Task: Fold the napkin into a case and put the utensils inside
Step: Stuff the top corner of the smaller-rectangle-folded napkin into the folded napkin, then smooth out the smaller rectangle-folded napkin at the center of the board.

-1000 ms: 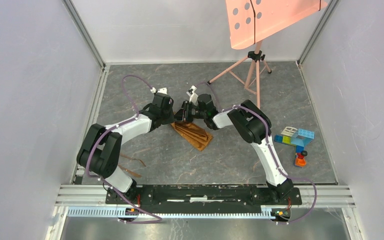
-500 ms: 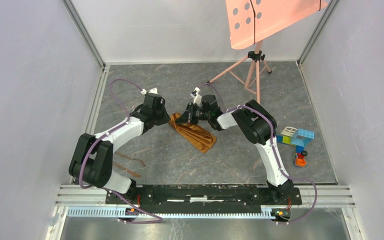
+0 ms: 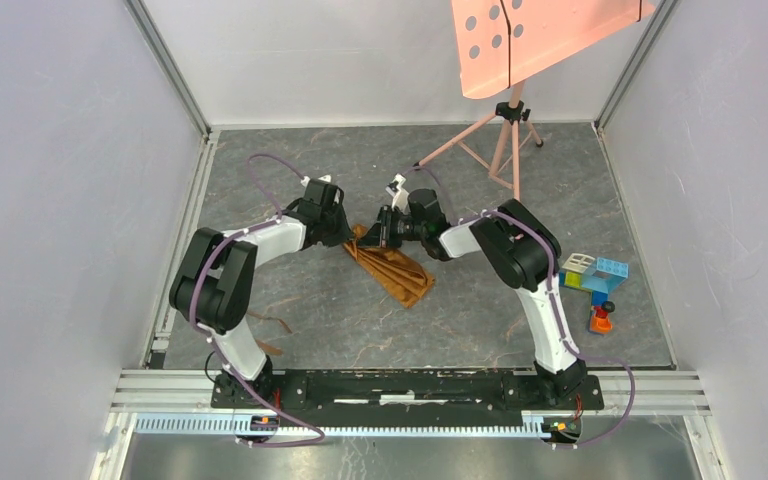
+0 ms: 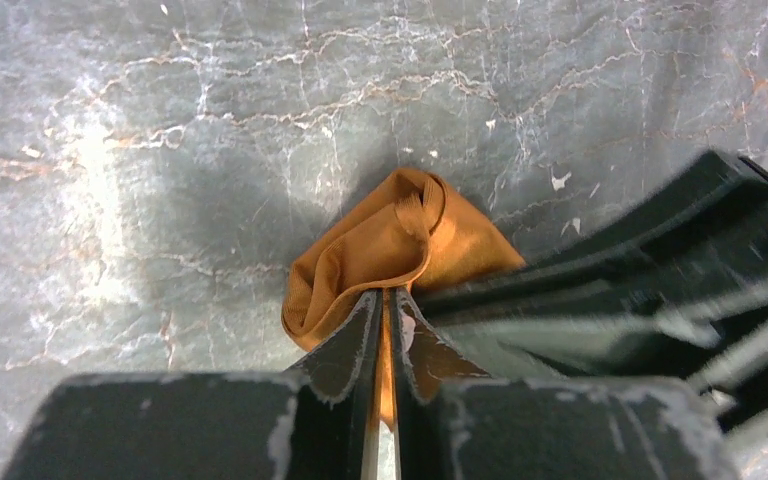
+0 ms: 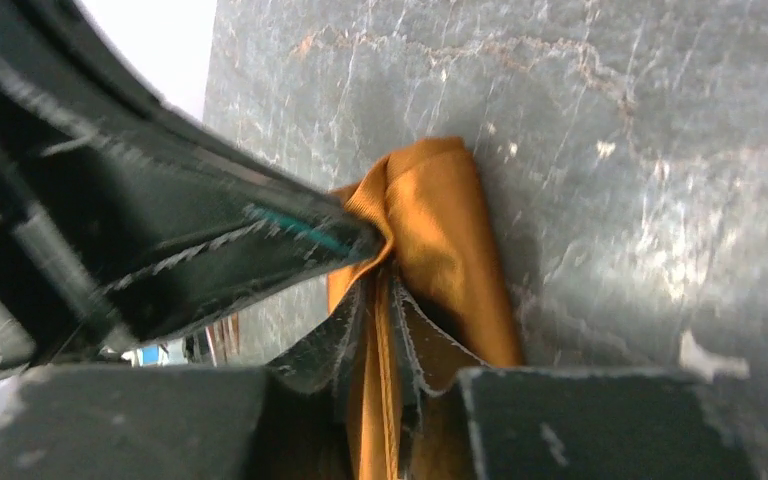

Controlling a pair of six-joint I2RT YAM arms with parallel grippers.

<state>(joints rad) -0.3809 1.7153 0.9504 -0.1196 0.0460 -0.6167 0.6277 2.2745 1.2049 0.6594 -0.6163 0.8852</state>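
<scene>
The napkin [image 3: 396, 268] lies mid-table as a narrow, creased orange-brown packet running diagonally. Both grippers meet at its far end. My left gripper [image 3: 348, 236] comes in from the left. In the left wrist view it [image 4: 383, 296] is shut on a fold of the napkin [image 4: 380, 235], with cloth showing between the jaws. My right gripper [image 3: 381, 231] comes in from the right. In its wrist view it [image 5: 381, 285] is shut on the edge of the napkin [image 5: 445, 215]. The utensils [image 3: 276, 323] lie as thin copper lines near the left arm's base, partly hidden.
A salmon-pink perforated panel on a tripod [image 3: 508, 125] stands at the back right. Coloured toy blocks [image 3: 592, 280] sit at the right edge. The two grippers almost touch; the right one's black fingers [image 4: 620, 290] fill the right of the left wrist view.
The left gripper had pulled back to the left half a second ago and has come back onto the napkin's far end. The right gripper has shifted slightly right and closed tighter.
</scene>
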